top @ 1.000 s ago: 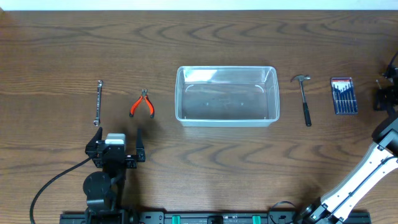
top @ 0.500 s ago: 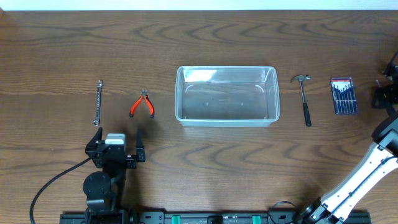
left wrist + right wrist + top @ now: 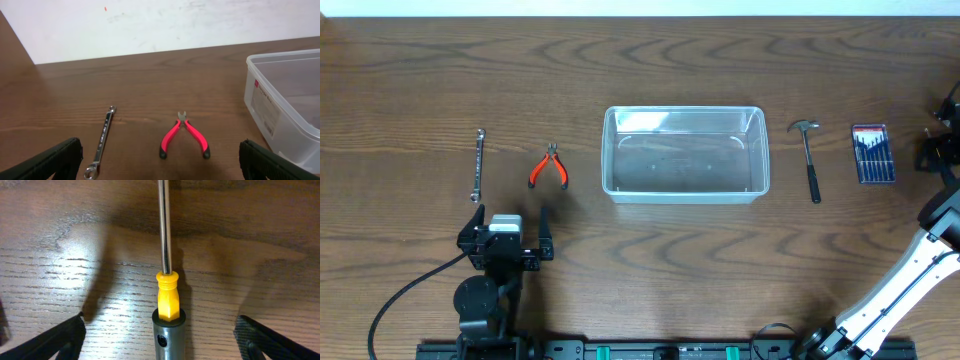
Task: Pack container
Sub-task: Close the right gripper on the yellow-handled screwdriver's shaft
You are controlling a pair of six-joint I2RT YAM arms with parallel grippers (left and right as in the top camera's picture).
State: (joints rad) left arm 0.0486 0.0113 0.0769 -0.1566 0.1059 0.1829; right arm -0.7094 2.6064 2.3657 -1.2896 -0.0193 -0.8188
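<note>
Only the right claw has nudged inward; it's spread wide astride the yellow screwdriver. I'd drop straight and pinch the handle squarely. The left claw is spread too, container sits empty mid surface

The dark wooden counter carries a row, left to right: a wrench, red-handled pliers, the clear container, a hammer and a screwdriver set, all apart. A yellow-handled screwdriver shows in the right wrist view.
</note>
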